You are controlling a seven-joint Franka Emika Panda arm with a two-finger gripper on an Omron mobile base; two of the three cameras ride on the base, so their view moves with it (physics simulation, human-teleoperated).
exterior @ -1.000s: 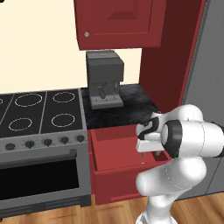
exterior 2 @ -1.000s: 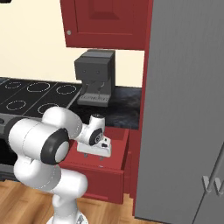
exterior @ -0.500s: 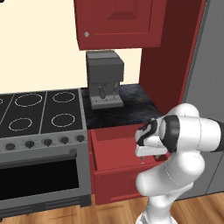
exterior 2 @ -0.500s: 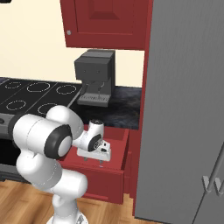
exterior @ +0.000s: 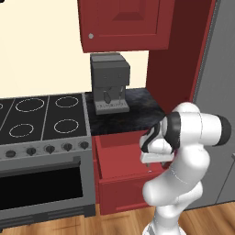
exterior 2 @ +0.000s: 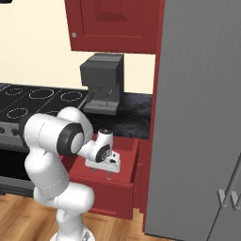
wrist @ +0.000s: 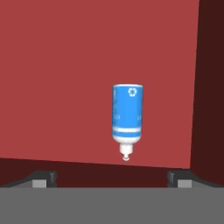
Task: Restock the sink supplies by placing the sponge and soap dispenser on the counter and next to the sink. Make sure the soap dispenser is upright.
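Wrist dropped lower over the open drawer point(exterior 2: 123, 178) since a second ago; base and cameras unchanged. Soap dispenser point(wrist: 127, 120), blue bottle with white nozzle, lies on its side on the red drawer floor, nearer the right wall, nozzle pointing toward the bottom of the hand view. Gripper point(wrist: 111, 177) hangs straight above it, fingertips point(wrist: 43, 178) spread wide, nothing between them, so my read is a top-down approach lined up for a grab across the body. Bottle will need righting after the lift. Counter point(exterior: 133, 108) sits just behind the drawer, coffee machine point(exterior: 110, 82) on its back left part. Stove point(exterior: 41, 119) to the left.
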